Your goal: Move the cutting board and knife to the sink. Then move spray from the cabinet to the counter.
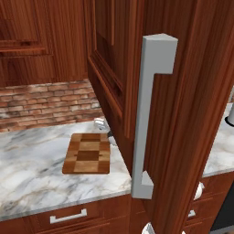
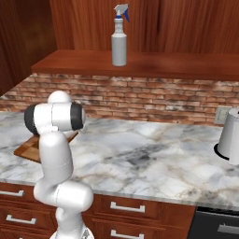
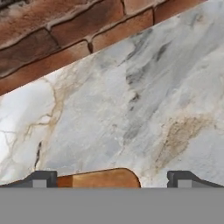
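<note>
The jaws stand spread wide, holding nothing; in the hand view the two dark fingertips [image 3: 41,179] rise far apart at the bottom, hanging over the marble desk [image 3: 144,100]. Between them a rounded corner of the cutting board [image 3: 103,179] pokes up, the rest of it cut off below. Beyond the marble runs the brick wall [image 3: 65,30].

From the left, the cutting board [image 1: 87,153] lies flat on the desk [image 1: 32,169] well back from its front edge: a patchwork of light and dark brown squares with darker edge strips. Something small and pale grey [image 1: 100,123] sits just behind it, half hidden by the open cabinet door [image 1: 183,114] with its long grey handle [image 1: 148,119]; I cannot make out what it is.

From the right, the white arm [image 2: 56,154] covers most of the board, leaving a corner. The spray [image 2: 119,37], a slim pale bottle with a blue trigger top, stands upright on the wooden cabinet shelf [image 2: 186,65] above the brick. A white cylinder [image 2: 231,135] is cut off at the right edge.
</note>
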